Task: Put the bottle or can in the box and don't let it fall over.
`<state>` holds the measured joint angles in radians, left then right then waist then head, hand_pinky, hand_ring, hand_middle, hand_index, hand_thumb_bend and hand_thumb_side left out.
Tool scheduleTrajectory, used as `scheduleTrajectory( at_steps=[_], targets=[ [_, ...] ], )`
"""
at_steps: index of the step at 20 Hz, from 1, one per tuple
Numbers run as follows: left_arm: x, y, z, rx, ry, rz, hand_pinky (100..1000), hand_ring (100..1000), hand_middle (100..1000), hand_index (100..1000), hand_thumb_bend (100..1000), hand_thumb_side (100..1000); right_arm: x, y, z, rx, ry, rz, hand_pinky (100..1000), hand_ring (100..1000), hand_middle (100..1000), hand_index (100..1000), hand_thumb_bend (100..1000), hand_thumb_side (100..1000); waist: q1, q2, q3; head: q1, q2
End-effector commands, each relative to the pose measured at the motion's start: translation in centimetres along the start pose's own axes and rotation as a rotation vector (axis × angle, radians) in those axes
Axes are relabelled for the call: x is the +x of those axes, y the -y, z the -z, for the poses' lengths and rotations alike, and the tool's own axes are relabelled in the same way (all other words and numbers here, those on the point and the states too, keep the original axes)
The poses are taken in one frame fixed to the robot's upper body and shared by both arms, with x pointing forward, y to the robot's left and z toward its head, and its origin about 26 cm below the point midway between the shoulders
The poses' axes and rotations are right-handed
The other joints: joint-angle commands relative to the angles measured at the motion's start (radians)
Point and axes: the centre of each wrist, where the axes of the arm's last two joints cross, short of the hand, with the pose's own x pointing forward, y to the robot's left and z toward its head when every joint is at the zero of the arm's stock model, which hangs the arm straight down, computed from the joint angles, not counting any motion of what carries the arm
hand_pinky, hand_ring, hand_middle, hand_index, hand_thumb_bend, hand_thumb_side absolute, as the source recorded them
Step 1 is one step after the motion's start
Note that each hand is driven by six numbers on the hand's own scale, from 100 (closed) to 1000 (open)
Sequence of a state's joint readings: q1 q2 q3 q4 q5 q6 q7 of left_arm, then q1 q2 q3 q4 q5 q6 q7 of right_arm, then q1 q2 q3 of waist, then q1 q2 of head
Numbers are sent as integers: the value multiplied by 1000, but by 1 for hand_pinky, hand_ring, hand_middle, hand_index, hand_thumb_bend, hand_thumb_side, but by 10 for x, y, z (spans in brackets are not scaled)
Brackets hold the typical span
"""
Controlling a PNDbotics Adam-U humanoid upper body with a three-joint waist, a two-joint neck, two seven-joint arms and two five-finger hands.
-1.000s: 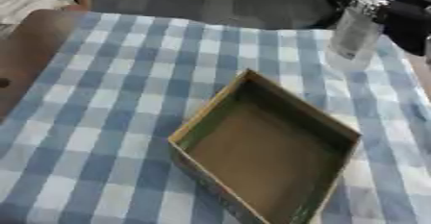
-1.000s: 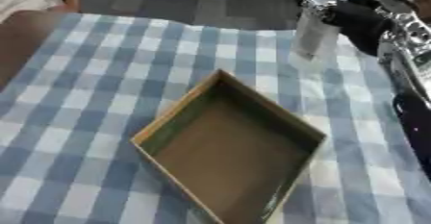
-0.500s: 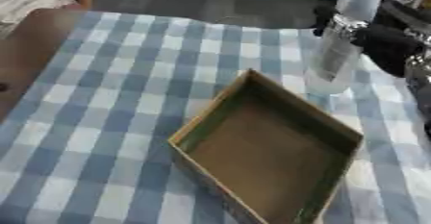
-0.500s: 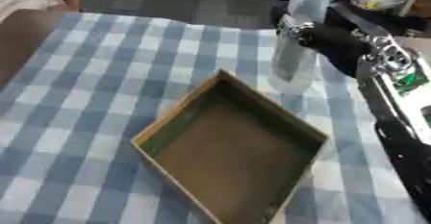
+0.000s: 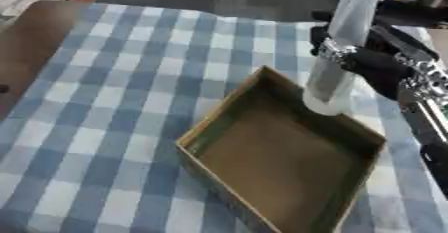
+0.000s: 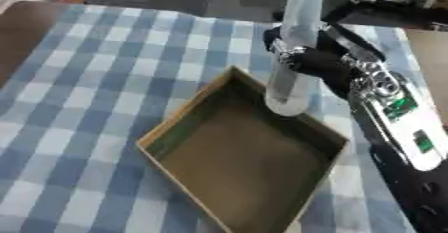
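Gripping the clear bottle (image 6: pixel 295 52) in my right hand (image 6: pixel 313 61), fingers curled round its lower part, I hold it upright, its base just below my hand, over the far corner of the open cardboard box (image 6: pixel 245 157).

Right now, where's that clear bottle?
The bottle is upright in the robot's right hand, held above the far right edge of the cardboard box on the checked cloth.

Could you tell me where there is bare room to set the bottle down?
The brown cardboard box has a bare floor. Blue-checked cloth left of it is free. The far right corner is crowded: the right hand holds the clear plastic bottle there.
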<state>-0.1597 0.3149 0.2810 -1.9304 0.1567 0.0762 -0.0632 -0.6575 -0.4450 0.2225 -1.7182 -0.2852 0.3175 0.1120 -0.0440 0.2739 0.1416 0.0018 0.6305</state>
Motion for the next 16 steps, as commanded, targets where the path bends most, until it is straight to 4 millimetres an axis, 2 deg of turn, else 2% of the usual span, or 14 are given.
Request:
scheduleTrajectory(
  at_steps=[1,7,8,10,11,12,15,16],
  targets=[
    [7,-3,3,1,29,18,1000,632,851,925,100,726,13,-4,-2,-3,43,-30,856,1000,1000,176,100,316,6,-13,-1,4,-11],
    [6,-3,3,-1,27,18,1000,632,851,925,100,728,12,-9,-4,-7,45,-35,855,1000,1000,187,100,312,6,-7,-3,4,-15],
    [6,-2,3,-2,27,18,1000,631,851,925,100,728,11,-10,-4,-6,45,-36,854,1000,1000,268,100,276,6,-6,-4,4,-15],
    [6,-2,3,-2,27,18,1000,631,851,925,100,728,8,-11,-4,-5,40,-42,853,1000,1000,286,100,267,6,-5,-4,3,-17],
    [6,-2,3,-2,27,18,1000,631,850,925,100,729,6,-12,-5,-7,40,-46,854,1000,1000,356,100,204,6,-4,-5,3,-18],
    [6,-2,3,-2,26,18,1000,631,850,925,100,729,4,-13,-5,-10,41,-52,855,1000,1000,388,100,176,6,-3,-6,3,-18],
    [5,-2,3,-1,24,18,1000,631,849,925,100,730,-1,-15,-6,-9,56,-80,856,1000,1000,421,100,130,4,-1,-8,2,-20],
    [5,-2,3,-2,23,18,1000,630,849,925,100,731,-2,-16,-6,-7,60,-87,854,1000,1000,473,100,100,4,-1,-8,2,-20]
  ],
)
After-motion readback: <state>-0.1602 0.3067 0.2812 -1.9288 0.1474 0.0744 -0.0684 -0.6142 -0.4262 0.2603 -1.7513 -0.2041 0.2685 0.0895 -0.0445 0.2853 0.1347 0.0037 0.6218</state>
